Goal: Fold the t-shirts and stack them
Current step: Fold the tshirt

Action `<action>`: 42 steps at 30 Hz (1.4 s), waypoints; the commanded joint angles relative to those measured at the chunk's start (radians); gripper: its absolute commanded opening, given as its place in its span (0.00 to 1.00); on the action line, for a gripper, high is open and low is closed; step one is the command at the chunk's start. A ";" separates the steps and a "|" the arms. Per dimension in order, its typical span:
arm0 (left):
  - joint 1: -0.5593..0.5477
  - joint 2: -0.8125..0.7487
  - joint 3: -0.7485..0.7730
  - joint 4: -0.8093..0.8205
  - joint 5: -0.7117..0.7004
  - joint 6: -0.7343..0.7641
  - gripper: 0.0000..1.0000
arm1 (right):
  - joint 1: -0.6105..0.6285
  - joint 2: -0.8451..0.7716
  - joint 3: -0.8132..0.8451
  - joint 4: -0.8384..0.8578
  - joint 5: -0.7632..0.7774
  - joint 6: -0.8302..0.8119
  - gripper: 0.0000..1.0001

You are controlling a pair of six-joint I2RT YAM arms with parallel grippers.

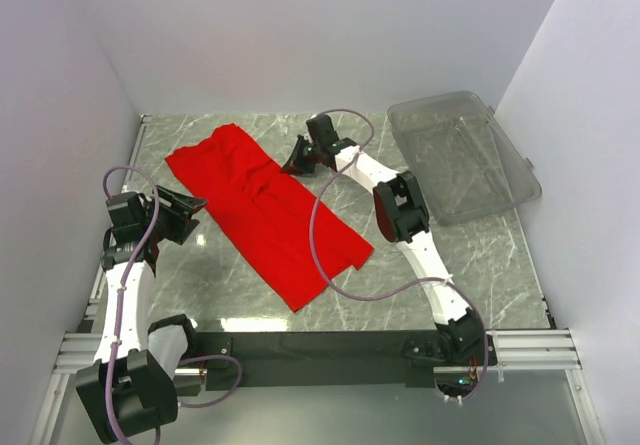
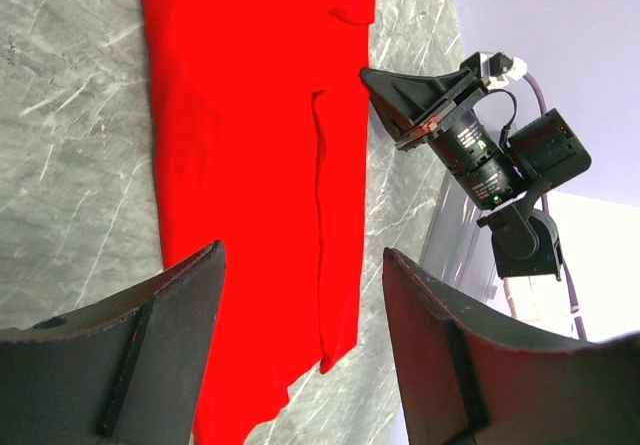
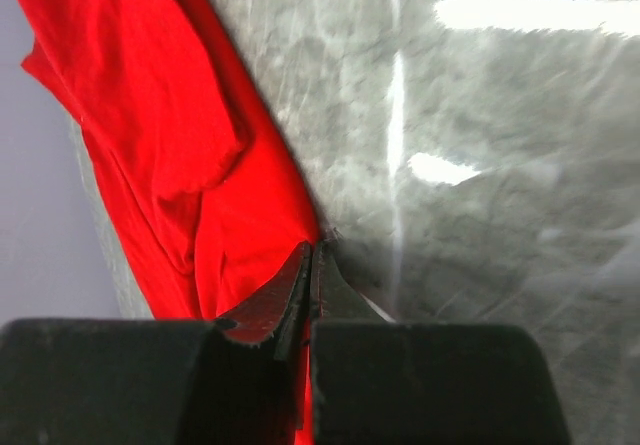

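The red t-shirt (image 1: pixel 260 205) lies flattened in a long diagonal strip on the marble table, from back left to front centre. My right gripper (image 1: pixel 293 160) is down at its far right edge, jaws pressed together with a sliver of the red hem pinched between them (image 3: pixel 312 250). In the right wrist view the t-shirt (image 3: pixel 150 115) bunches to the left of the fingers. My left gripper (image 1: pixel 195 210) hovers by the shirt's left edge, open and holding nothing. In the left wrist view its gap (image 2: pixel 302 255) frames the t-shirt (image 2: pixel 250 145), with the right gripper (image 2: pixel 420 105) beyond.
A clear plastic bin (image 1: pixel 460 155) sits at the back right of the table (image 1: pixel 450 265). White walls close in the left, back and right sides. The right arm's cable loops over the shirt's front right part.
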 commanded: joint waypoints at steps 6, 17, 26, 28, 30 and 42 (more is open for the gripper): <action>-0.002 0.013 0.006 0.019 -0.004 0.017 0.69 | -0.094 -0.039 -0.026 0.059 0.096 0.029 0.00; -0.003 0.042 -0.037 0.090 0.016 -0.003 0.69 | -0.185 -0.074 -0.112 0.067 0.100 0.024 0.00; -0.006 0.080 -0.054 0.128 0.050 0.000 0.69 | -0.214 -0.131 -0.164 0.081 0.153 0.006 0.00; -0.011 0.086 -0.075 0.148 0.071 -0.003 0.69 | -0.223 -0.143 -0.172 0.073 0.164 0.003 0.00; -0.025 0.091 -0.090 0.163 0.079 -0.011 0.69 | -0.226 -0.149 -0.187 0.076 0.159 -0.008 0.00; -0.227 0.181 -0.124 0.115 0.031 0.001 0.69 | -0.208 -0.298 -0.272 0.078 0.106 -0.306 0.69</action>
